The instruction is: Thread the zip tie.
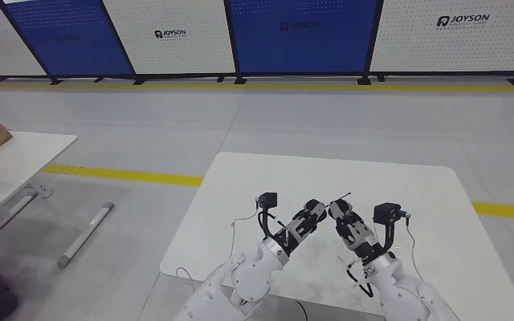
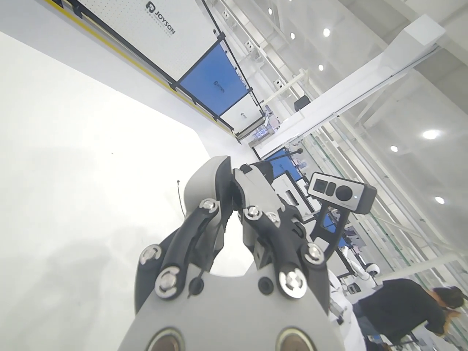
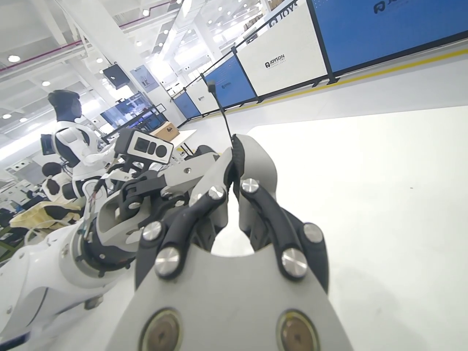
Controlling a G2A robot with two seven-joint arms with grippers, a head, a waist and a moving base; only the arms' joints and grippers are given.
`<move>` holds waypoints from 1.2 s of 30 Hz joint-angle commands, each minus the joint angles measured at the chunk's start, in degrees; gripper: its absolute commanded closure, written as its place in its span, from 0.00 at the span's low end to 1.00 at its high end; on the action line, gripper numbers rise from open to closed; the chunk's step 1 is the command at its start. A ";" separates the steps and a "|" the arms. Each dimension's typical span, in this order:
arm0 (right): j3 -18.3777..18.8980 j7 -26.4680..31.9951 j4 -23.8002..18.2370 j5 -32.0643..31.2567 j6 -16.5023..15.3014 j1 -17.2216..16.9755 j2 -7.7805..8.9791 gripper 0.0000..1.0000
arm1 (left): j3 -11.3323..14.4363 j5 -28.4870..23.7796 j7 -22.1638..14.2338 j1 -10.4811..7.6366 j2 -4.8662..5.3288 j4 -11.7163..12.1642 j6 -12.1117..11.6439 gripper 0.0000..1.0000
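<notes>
Black zip tie (image 3: pixel 222 112), one, clamped in right fingers (image 3: pixel 257 162); left fingers (image 2: pixel 204 188) together.

The left white panel (image 1: pixel 170 34) is showing a dark logo with one short word beside it. The blue panel (image 1: pixel 299 26) and the right white panel (image 1: pixel 463 19) are carrying the same mark, its smaller print being too small to read.
</notes>
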 commanded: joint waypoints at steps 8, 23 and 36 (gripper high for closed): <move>0.97 0.65 -0.69 1.45 -0.21 -0.60 0.17 0.56 | 0.29 1.51 1.68 0.29 -0.08 0.50 0.68 1.00; 1.78 -1.05 -1.55 1.21 -0.66 -1.67 0.30 1.00 | 0.75 3.24 2.24 0.62 -0.13 0.09 1.20 1.00; 1.34 -0.78 -1.71 0.15 -0.77 -1.14 0.31 1.00 | 0.67 3.19 1.32 0.54 -0.11 -0.70 1.10 1.00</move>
